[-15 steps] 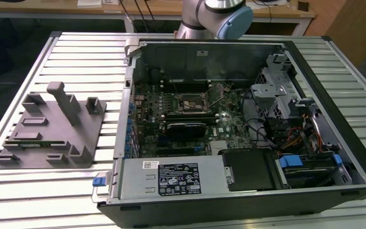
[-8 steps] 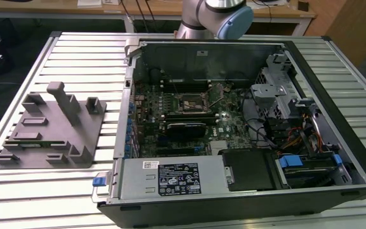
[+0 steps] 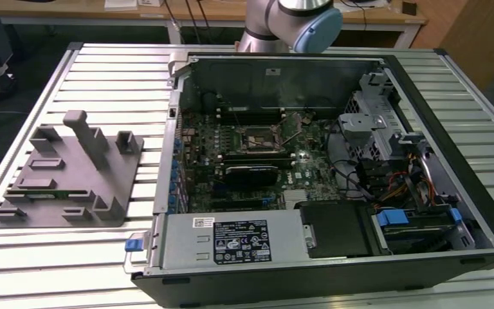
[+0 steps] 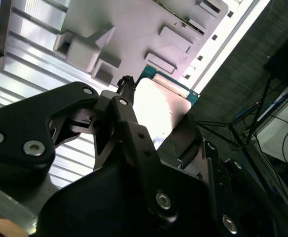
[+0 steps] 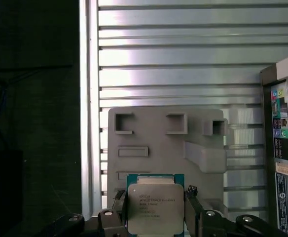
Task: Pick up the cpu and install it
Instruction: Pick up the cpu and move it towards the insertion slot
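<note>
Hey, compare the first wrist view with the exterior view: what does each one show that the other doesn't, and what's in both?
In the first wrist view: the cpu, silvery top over a green edge, clamped between the fingers of the gripper, with the grey fixture behind it. In the exterior view: the inside of the open computer case, with the motherboard and its dark square socket, plus the arm at the far edge. In both: the grey fixture, the slatted metal table and the computer case.

An open computer case (image 3: pixel 316 283) lies across the slatted metal table (image 3: pixel 58 264). Its green motherboard (image 3: pixel 204 187) is exposed beside a silver power supply (image 3: pixel 229 241). A grey moulded fixture (image 3: pixel 75 174), perhaps plastic, sits near the table's edge at the exterior view's left.
</note>
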Robot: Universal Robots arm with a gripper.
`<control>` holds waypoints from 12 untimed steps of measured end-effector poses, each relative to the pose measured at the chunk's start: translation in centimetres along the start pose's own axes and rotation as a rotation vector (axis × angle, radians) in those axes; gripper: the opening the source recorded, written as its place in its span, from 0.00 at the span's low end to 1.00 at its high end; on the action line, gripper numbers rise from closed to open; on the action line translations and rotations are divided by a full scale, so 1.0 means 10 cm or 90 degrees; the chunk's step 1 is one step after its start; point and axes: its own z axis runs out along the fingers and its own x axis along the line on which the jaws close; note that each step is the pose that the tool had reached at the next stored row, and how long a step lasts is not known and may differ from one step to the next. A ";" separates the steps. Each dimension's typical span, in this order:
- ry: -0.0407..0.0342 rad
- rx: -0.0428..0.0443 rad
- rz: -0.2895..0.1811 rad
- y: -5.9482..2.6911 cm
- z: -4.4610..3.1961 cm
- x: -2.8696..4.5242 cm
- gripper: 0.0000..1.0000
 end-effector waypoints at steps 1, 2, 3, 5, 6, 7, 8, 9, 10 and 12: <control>0.0000 0.0000 0.000 0.001 0.000 -0.015 0.55; 0.0000 0.0000 0.000 0.002 0.001 -0.031 0.55; 0.0000 0.0000 0.000 0.003 0.000 -0.047 0.55; 0.0001 0.0000 0.000 0.005 0.001 -0.078 0.55; 0.0000 0.0000 0.000 0.006 0.001 -0.093 0.55; 0.0000 0.0000 0.000 0.007 0.002 -0.109 0.55; 0.0000 0.0000 0.000 0.008 0.002 -0.124 0.55; -0.0001 0.0000 0.000 0.009 0.003 -0.139 0.55; 0.0000 0.0000 0.000 0.010 0.002 -0.154 0.55; 0.0000 0.0000 0.000 0.011 0.003 -0.185 0.55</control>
